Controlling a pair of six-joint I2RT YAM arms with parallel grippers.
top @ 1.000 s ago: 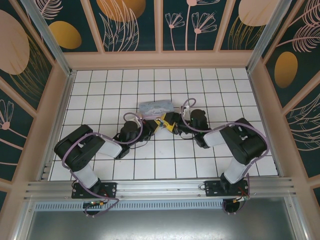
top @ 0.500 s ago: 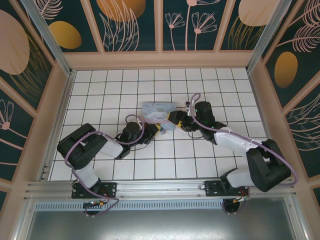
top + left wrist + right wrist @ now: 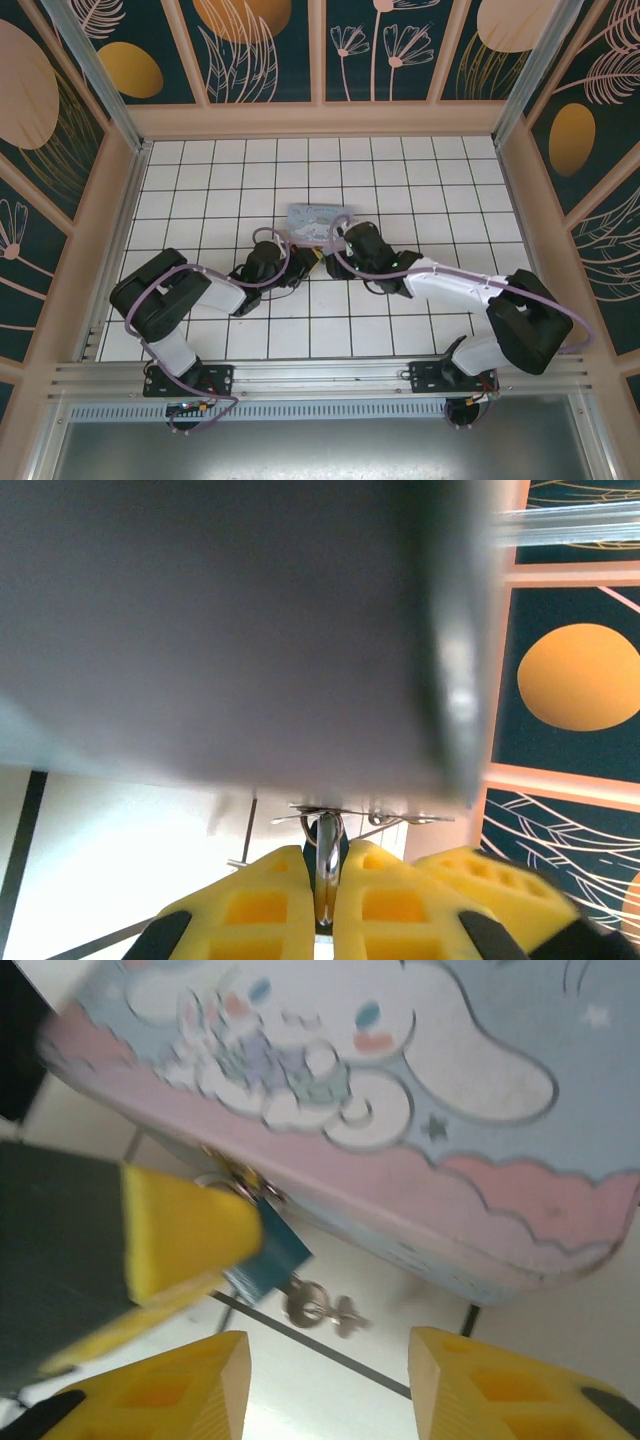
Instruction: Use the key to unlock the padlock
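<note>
No word, brand, number or sign is legible anywhere. The pale blue tin box [image 3: 450, 1020], at twelve o'clock in the right wrist view, bears a cartoon print of clouds and stars without lettering.

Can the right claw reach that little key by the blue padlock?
Probably yes. The right claw is open with the key just ahead of its gap, nothing between. The left claw grips the padlock beside it, not covering the key.

Low in the top view, the left arm [image 3: 165, 300] and right arm [image 3: 455, 283] are showing black joint housings and white link shells, with pale purple cables [image 3: 150, 285] looping along them. Along the wrist views' bottom edges, the left gripper [image 3: 325, 890] and right gripper [image 3: 328, 1360] are showing blocky yellow fingers [image 3: 190, 1385].
</note>
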